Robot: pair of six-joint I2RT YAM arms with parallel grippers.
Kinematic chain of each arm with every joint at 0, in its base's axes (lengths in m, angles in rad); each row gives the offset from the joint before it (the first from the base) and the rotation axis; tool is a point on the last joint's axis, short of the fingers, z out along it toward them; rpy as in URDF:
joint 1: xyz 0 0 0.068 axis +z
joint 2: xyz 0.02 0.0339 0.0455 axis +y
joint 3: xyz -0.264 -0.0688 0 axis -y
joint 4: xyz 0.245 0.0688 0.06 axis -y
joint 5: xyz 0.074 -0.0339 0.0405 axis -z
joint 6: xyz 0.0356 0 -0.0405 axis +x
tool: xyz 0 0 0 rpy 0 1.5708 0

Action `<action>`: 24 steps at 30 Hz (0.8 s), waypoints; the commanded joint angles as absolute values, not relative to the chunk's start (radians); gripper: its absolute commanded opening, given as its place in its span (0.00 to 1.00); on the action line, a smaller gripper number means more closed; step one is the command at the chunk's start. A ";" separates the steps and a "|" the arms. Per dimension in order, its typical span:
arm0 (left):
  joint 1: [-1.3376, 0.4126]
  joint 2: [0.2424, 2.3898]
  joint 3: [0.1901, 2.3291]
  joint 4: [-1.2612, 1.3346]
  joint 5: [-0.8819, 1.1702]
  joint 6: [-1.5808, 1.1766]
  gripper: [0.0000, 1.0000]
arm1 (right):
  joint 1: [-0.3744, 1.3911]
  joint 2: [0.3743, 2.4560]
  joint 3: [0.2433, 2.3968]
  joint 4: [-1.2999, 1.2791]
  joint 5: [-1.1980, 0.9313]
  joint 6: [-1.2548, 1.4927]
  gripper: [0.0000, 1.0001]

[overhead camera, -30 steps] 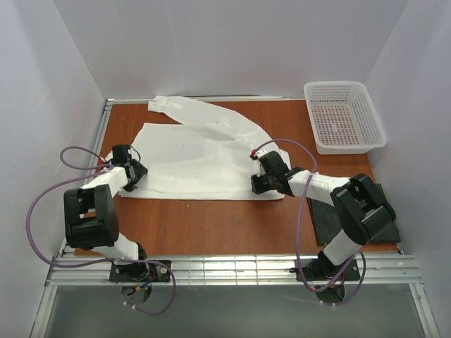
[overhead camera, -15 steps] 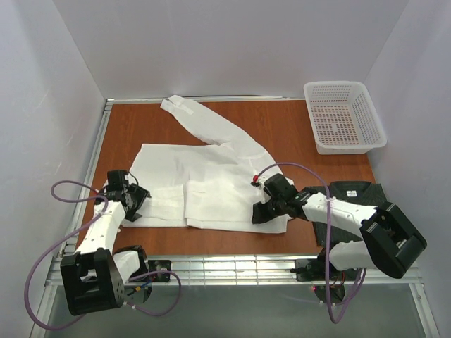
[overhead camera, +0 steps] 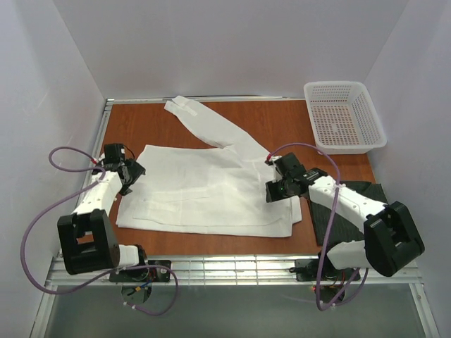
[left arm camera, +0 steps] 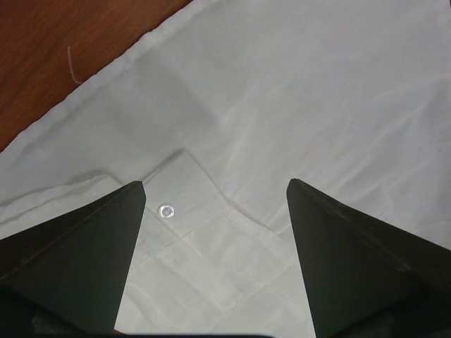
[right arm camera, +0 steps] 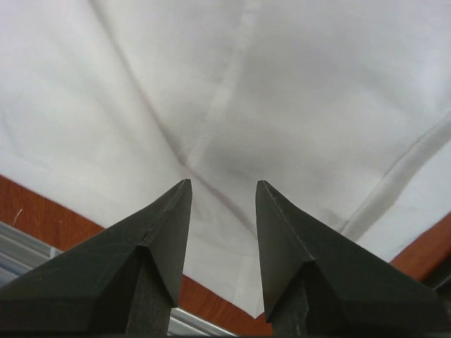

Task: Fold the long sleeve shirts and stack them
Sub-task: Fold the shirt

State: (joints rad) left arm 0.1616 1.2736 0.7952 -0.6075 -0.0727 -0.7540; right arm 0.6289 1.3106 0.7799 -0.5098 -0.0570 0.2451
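The white shirt (overhead camera: 204,193) lay flat on the bench (overhead camera: 127,127), beneath both pincers. Left pincer (left arm camera: 215,186) gaped wide; right pincer (right arm camera: 222,184) stood narrowly apart, apparently empty. Cloth likely light and limp; pinch the edges nearest each pincer.

No writing, label, brand mark or number can be read on the plain white cloth shirt (overhead camera: 211,197). Its small round button (left arm camera: 167,210) seems blank, though it is too tiny to be sure.

Bright even light, faint shadows, foreground seemingly blurred
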 commanded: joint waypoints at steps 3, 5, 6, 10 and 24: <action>0.161 1.443 0.974 -0.485 0.026 -0.615 0.81 | 0.421 1.351 0.845 -0.413 -0.109 0.187 0.31; 0.163 1.502 1.026 -0.488 0.017 -0.601 0.82 | 0.379 1.387 0.905 -0.405 -0.129 0.166 0.31; 0.163 1.553 1.075 -0.489 0.012 -0.603 0.82 | 0.352 1.399 0.926 -0.393 -0.127 0.138 0.32; 0.161 1.665 1.175 -0.502 -0.026 -0.666 0.82 | 0.299 1.475 1.009 -0.356 -0.092 0.097 0.32; 0.156 1.956 1.400 -0.534 -0.006 -0.793 0.80 | 0.252 1.834 1.247 -0.239 -0.202 0.017 0.40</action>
